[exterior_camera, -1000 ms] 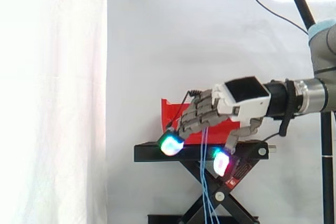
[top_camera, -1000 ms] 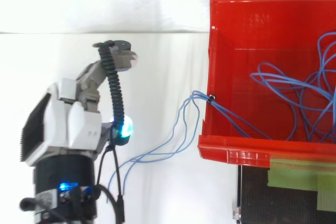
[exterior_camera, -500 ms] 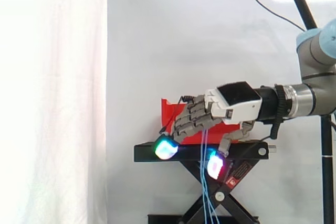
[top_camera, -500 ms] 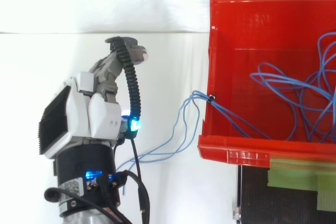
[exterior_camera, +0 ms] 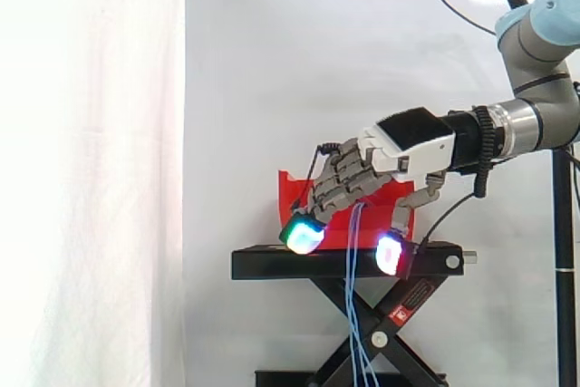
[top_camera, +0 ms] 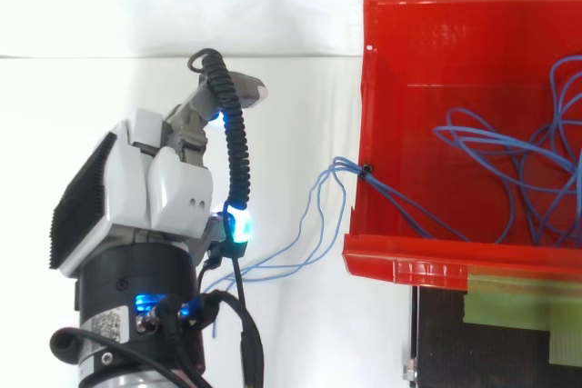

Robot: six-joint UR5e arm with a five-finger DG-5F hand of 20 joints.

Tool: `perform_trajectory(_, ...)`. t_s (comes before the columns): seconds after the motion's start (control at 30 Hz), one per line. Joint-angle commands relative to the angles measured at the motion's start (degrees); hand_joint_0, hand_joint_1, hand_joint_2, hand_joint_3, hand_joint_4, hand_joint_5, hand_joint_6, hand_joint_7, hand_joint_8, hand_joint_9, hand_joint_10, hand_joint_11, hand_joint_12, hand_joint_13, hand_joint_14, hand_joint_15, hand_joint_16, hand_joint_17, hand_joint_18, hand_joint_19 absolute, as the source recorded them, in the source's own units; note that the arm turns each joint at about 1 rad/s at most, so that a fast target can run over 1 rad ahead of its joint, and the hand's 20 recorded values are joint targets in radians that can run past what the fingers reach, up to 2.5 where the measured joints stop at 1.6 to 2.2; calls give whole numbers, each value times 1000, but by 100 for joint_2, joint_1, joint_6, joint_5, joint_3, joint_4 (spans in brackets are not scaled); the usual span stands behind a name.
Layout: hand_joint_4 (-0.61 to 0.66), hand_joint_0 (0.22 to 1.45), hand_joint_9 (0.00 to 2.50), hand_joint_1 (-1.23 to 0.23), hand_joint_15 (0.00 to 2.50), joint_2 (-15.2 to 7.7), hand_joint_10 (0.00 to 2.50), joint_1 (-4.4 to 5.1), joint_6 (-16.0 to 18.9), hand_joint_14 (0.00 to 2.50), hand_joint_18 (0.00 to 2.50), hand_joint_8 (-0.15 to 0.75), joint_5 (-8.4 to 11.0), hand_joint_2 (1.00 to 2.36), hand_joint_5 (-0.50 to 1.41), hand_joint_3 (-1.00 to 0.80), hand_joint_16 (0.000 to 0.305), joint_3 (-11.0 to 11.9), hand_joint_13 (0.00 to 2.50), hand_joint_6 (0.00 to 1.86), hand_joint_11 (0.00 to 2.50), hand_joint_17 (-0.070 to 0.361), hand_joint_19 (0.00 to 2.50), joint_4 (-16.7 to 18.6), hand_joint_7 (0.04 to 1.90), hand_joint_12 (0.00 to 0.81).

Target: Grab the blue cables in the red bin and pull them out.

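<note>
Side view: hand [exterior_camera: 412, 147], fingers [exterior_camera: 337, 189] close together, near black stand [exterior_camera: 272, 265], white curtain [exterior_camera: 91, 169] behind.

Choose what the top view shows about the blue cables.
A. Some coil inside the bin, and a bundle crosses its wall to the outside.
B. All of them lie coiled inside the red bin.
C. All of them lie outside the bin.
A: the blue cables loop inside the red bin, while a tied bundle crosses its wall and trails out toward the hand.
</note>
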Motion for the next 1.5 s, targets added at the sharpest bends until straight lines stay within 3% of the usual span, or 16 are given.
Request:
perform_trajectory(0.0, 197, 772, 625, -902, 552, 0, 17, -18, -11, 18, 504, 270, -1, 1000, 496, -1000, 51, 17, 530, 12, 585, 115, 715, 46, 413, 381)
perform_trajectory(0.13, 194, 773, 600, -901, 548, 0, 17, -44, -29, 18, 505, 266, -54, 1000, 470, -1000, 51, 17, 524, 11, 597, 115, 716, 196, 464, 383)
perform_trajectory(0.23, 120, 771, 592, -912, 550, 0, 18, -88, -82, 18, 503, 261, -177, 1000, 460, -1000, 51, 17, 518, 11, 597, 116, 716, 319, 496, 382)
perform_trajectory(0.47, 69, 774, 556, -937, 556, 0, 15, -132, -187, 18, 489, 248, -186, 1000, 499, -1000, 52, 9, 505, 2, 604, 117, 718, 565, 673, 378)
perform_trajectory(0.9, 70, 774, 589, -940, 543, 0, 17, -202, -389, 19, 495, 254, -159, 1000, 503, -1000, 51, -26, 515, 387, 618, 115, 716, 591, 587, 375)
perform_trajectory(1.0, 65, 776, 603, -942, 540, 0, 17, -202, -442, 19, 498, 254, -151, 1000, 547, -1000, 51, -281, 526, 386, 617, 114, 718, 662, 605, 376)
perform_trajectory(1.1, 51, 779, 614, -943, 548, 0, 16, -202, -451, 18, 499, 254, -151, 1000, 568, -1000, 51, -440, 532, 375, 623, 114, 718, 1031, 615, 376)
perform_trajectory(1.47, 33, 787, 659, -950, 553, 0, 16, -246, -583, 20, 517, 253, -177, 1000, 654, -1000, 49, -448, 549, 282, 621, 111, 718, 1163, 666, 366)
